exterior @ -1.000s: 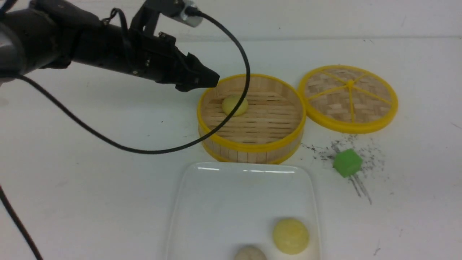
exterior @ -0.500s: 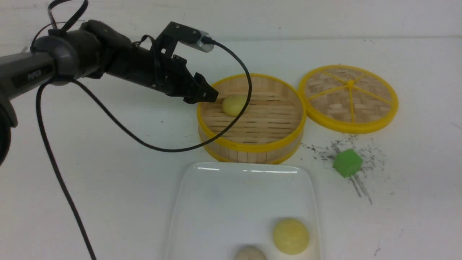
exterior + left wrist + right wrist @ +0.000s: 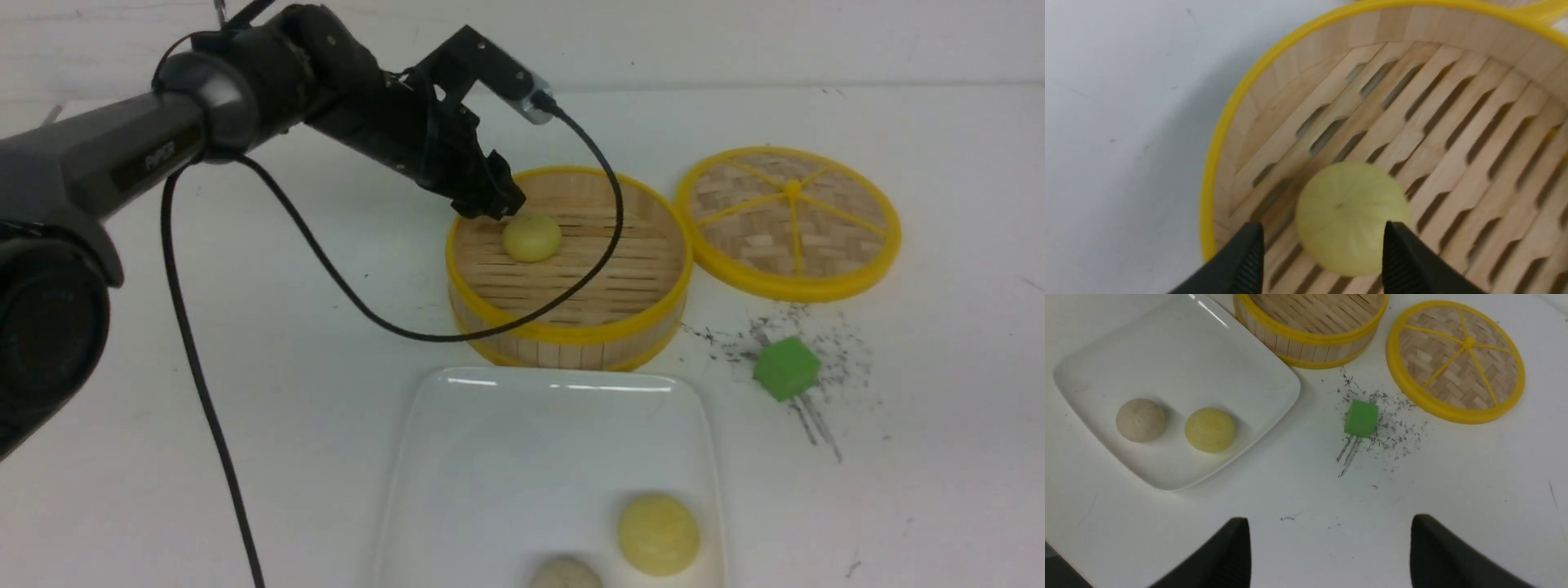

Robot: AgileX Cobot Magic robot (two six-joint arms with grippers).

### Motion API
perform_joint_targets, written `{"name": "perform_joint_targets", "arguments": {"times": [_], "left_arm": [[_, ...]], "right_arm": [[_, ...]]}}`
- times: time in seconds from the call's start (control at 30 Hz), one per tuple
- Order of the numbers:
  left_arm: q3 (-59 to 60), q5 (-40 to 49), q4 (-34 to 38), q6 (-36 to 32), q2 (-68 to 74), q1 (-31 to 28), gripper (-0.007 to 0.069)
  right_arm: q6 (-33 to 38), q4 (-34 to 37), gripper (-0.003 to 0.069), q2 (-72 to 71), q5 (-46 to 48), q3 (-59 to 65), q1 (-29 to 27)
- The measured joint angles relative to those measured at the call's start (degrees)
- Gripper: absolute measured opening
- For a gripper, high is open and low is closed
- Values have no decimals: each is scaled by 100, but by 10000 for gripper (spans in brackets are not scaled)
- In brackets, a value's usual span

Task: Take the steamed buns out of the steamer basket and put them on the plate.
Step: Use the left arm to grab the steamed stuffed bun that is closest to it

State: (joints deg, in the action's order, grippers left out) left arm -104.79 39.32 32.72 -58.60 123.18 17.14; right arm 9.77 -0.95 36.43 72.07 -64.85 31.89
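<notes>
My left gripper (image 3: 494,204) hung spread wide, its fingers (image 3: 1241,261) flanking the pale yellow bun (image 3: 531,238) on the steamer basket (image 3: 571,331) floor, near the far-left wall. Close together on the plate (image 3: 490,457) lay two more: a second yellow bun (image 3: 658,533) and a greyish bun (image 3: 565,574).

Greyish bun (image 3: 565,575) half beyond front view's lower edge; plate (image 3: 490,457) likewise

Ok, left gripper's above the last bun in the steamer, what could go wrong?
The open left gripper hovers off-centre over the yellow bun; one finger may land on it. It lies near the steamer basket wall, which the other finger may strike. The black cable over the rim might snag.
</notes>
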Motion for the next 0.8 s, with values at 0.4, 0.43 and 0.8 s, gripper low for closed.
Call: {"name": "perform_joint_targets", "arguments": {"times": [0.4,0.43,0.8], "left_arm": [[-7,-100,-33,-89,348,119,392],[-7,-128,-19,-150,348,160,388],[-11,-735,66,-342,576,438,316]], "right_arm": [[17,0,512,-5,0,0,0],[17,-6,512,-5,0,0,0],[24,-11,512,-6,0,0,0]]}}
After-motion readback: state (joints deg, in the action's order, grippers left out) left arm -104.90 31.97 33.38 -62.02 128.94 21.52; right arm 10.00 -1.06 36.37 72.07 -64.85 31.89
